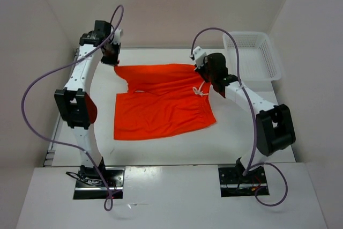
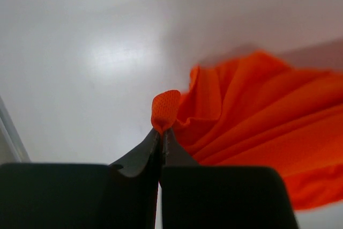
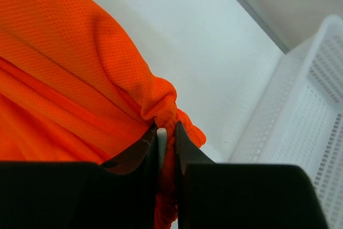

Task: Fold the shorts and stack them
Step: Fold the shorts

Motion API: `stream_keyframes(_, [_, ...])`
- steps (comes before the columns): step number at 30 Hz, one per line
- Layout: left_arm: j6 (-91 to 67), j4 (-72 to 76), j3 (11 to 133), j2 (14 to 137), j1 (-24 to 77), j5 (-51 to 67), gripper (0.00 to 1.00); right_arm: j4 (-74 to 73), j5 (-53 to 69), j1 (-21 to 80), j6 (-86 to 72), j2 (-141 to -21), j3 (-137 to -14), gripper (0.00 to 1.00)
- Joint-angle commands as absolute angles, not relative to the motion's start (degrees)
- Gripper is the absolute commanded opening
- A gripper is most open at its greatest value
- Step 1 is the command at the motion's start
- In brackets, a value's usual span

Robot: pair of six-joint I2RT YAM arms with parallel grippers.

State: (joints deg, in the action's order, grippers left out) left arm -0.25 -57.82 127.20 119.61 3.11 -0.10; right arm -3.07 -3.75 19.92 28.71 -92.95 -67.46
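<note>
The bright orange shorts (image 1: pixel 161 103) lie spread on the white table, with the white drawstring (image 1: pixel 200 89) at their right side. At the far left corner of the cloth my left gripper (image 1: pixel 111 53) is shut on a small tip of orange fabric (image 2: pixel 165 112). My right gripper (image 1: pixel 202 69) is shut on the bunched far right corner, at the waistband end. In the right wrist view a wad of shorts (image 3: pixel 161 105) sits between the fingers (image 3: pixel 185 148). Both held corners are raised well off the table.
A white plastic basket (image 1: pixel 252 54) stands at the far right, also visible as a white basket (image 3: pixel 316 148) beside the right gripper. White walls enclose the table on the left, back and right. Purple cables loop from both arms.
</note>
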Motion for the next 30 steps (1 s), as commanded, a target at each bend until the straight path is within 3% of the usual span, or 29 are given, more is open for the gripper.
stream_keyframes(1, [0.0, -58.98, 110.52, 110.87, 2.46, -2.98, 0.0, -6.32, -0.53, 23.19, 34.54, -89.48, -62.24, 0.0])
stream_keyframes(10, [0.0, -61.96, 82.29, 97.39, 4.04, -0.09, 0.0, -7.9, 1.05, 28.48, 36.64, -81.13, -52.12, 0.0])
stream_keyframes(15, [0.0, -61.44, 71.39, 92.73, 4.04, 2.45, 0.07, -11.51, 5.35, 34.97, 45.07, -71.57, -43.26, 0.03])
stream_keyframes(18, [0.0, -61.44, 68.04, 92.72, 4.04, 3.16, 0.2, -14.05, 6.24, 40.33, 47.45, -66.89, -39.03, 0.16])
stream_keyframes(19, [0.0, -61.44, 66.55, 92.72, 4.04, 3.86, 0.27, -17.19, 7.81, 41.21, 48.16, -66.88, -39.02, 0.45])
stream_keyframes(22, [0.0, -61.44, 65.31, 92.2, 4.04, 5.18, 0.33, -21.34, 9.57, 41.92, 48.16, -66.18, -40.15, 0.64])
stream_keyframes(25, [0.0, -61.44, 63.99, 91.05, 4.04, 4.66, 0.37, -24.69, 9.58, 41.92, 45.63, -64.87, -43.57, 0.72])
stream_keyframes(30, [0.0, -60.91, 61.08, 90.53, 4.04, 4.13, 0.4, -24.7, 9.84, 41.92, 37.02, -64.86, -50.7, 0.71])
